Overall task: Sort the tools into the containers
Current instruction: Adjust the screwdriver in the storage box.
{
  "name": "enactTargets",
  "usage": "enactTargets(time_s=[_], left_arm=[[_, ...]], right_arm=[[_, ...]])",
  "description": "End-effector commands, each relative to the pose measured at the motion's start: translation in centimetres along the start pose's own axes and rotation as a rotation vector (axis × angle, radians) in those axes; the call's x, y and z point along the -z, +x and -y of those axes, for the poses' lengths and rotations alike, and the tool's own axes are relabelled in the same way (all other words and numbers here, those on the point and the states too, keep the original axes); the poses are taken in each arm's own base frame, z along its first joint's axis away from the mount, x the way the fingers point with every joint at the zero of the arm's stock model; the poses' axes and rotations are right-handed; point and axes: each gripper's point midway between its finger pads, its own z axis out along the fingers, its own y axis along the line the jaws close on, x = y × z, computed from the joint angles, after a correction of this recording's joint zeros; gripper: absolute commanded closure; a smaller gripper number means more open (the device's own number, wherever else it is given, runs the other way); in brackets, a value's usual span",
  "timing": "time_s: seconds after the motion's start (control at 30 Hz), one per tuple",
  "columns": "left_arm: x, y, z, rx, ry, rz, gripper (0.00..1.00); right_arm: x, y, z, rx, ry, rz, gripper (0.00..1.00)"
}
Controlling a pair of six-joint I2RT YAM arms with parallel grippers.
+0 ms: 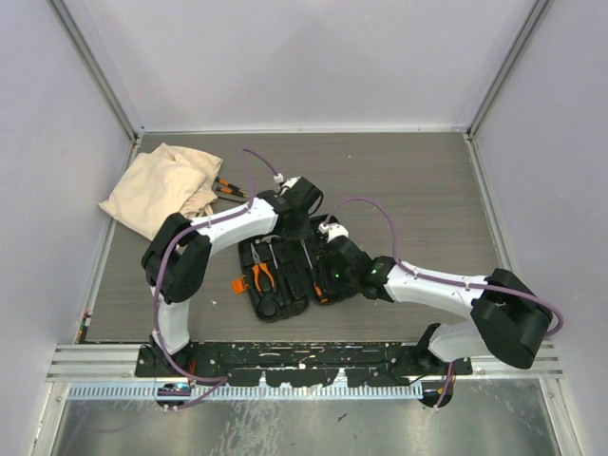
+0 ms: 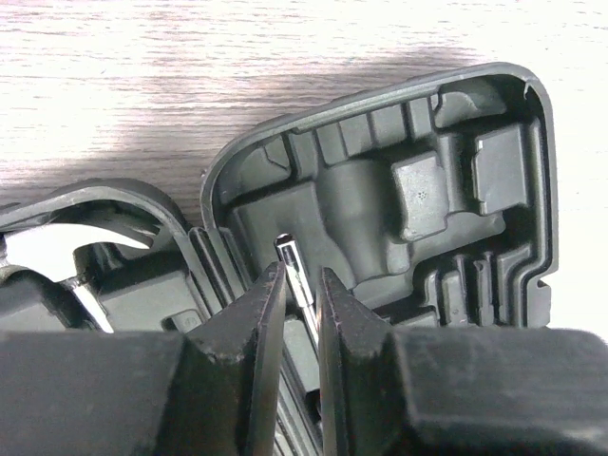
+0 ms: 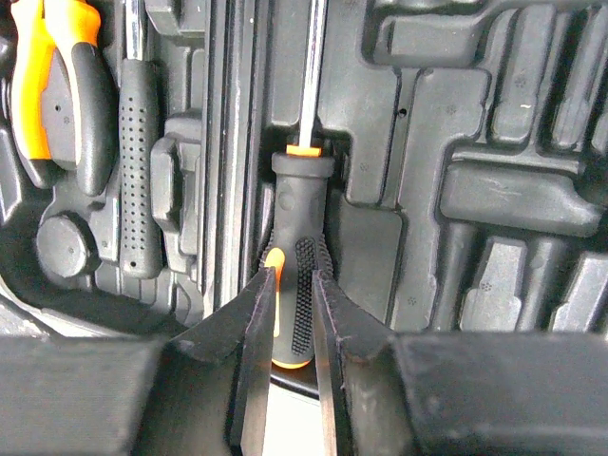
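An open black tool case [image 1: 285,275] lies mid-table. Orange-handled pliers [image 1: 263,276] [image 3: 47,85] sit in its moulded slots beside a tool with a dotted black grip [image 3: 138,171]. A screwdriver [image 3: 299,218] with a black-and-orange handle lies along the case. My right gripper [image 3: 293,275] [image 1: 330,250] is slightly open at the butt end of that handle. My left gripper [image 2: 302,271] [image 1: 302,201] hovers at the case's far end. Its jaws stand narrowly apart around a steel shaft tip [image 2: 291,255], with a gap still showing beside the shaft.
A beige cloth bag [image 1: 161,188] lies at the far left, with two orange-and-black tool handles [image 1: 228,188] poking out of it. An orange latch [image 1: 237,285] juts from the case's left edge. Grey walls enclose the table on three sides.
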Motion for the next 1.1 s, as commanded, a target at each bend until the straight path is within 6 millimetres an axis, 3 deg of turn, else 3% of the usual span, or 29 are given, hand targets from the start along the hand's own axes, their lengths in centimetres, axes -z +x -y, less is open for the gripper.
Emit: enactTargets(time_s=[0.0, 0.13, 0.27, 1.07], left_arm=[[1.0, -1.1, 0.3, 0.035, 0.012, 0.029, 0.80], [1.1, -1.0, 0.4, 0.036, 0.017, 0.028, 0.80], [0.9, -0.8, 0.3, 0.033, 0.015, 0.020, 0.79], [0.6, -0.4, -0.8, 0.040, -0.038, 0.018, 0.82]], right_arm=[[0.7, 0.0, 0.3, -0.003, 0.006, 0.023, 0.72], [1.6, -1.7, -1.4, -0.013, -0.078, 0.094, 0.66], [2.0, -2.4, -1.9, -0.017, -0.094, 0.118, 0.65], [0.2, 0.2, -1.3, -0.007, -0.062, -0.009, 0.73]])
